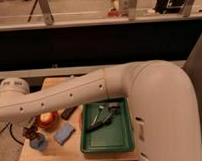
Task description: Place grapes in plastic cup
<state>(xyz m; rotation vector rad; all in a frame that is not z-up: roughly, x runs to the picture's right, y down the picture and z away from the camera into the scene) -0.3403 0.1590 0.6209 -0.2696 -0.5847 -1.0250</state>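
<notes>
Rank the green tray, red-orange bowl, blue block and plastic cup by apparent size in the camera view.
1. Green tray, clearly largest.
2. Red-orange bowl, partly behind the arm.
3. Blue block.
4. Plastic cup; close to the block, so that order is unsure.
The pincer sits just above the cup with the grapes.
</notes>
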